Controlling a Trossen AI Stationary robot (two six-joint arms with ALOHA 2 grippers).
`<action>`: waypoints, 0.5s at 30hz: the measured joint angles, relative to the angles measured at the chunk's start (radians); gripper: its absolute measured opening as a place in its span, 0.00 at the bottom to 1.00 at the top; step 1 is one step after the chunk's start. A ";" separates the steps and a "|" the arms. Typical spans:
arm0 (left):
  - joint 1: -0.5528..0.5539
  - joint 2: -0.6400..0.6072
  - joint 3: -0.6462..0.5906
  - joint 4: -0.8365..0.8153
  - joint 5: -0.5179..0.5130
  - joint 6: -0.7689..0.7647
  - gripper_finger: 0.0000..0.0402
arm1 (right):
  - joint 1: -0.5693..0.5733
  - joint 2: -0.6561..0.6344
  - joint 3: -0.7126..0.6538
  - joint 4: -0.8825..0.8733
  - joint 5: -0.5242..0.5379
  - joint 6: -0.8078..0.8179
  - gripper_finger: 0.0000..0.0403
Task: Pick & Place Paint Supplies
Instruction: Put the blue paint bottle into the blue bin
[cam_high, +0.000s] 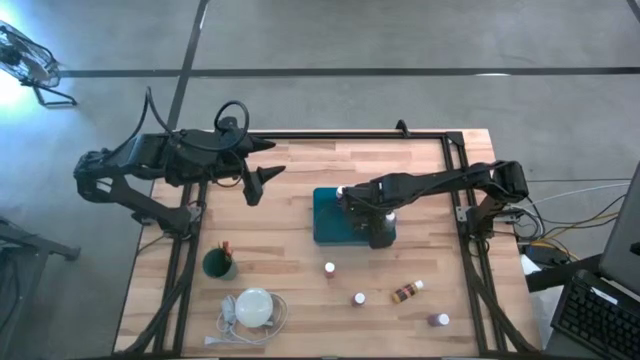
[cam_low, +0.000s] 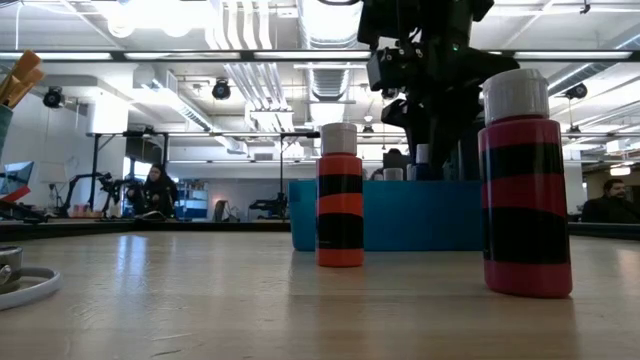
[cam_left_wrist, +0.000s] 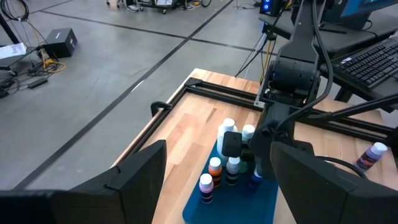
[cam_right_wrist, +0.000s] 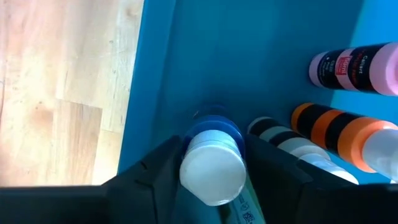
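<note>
Fingers of the right gripper (cam_right_wrist: 211, 168) flank a blue, white-capped paint bottle (cam_right_wrist: 213, 158) standing in the teal tray (cam_right_wrist: 261, 56); whether they grip it cannot be told. Both wrist views show this bottle; from above, the arm hides it. Pink (cam_right_wrist: 357, 67) and orange (cam_right_wrist: 339, 134) bottles stand beside it. Loose bottles (cam_high: 358, 298) stand on the table (cam_high: 300, 190). The left gripper (cam_high: 262, 178) hangs open, well apart.

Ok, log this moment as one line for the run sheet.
right gripper: in teal tray, jaws around blue paint bottle | left gripper: open, raised, waiting | four bottles on table
</note>
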 joint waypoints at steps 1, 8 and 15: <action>0.000 0.000 0.000 0.000 0.000 -0.001 0.73 | 0.000 0.000 0.000 0.000 0.000 0.000 0.43; 0.000 0.000 0.000 0.000 0.000 -0.002 0.73 | 0.000 0.000 0.000 0.000 0.002 0.001 0.47; 0.000 0.000 0.000 0.000 0.000 -0.004 0.73 | 0.001 -0.001 0.022 -0.027 0.002 0.004 0.49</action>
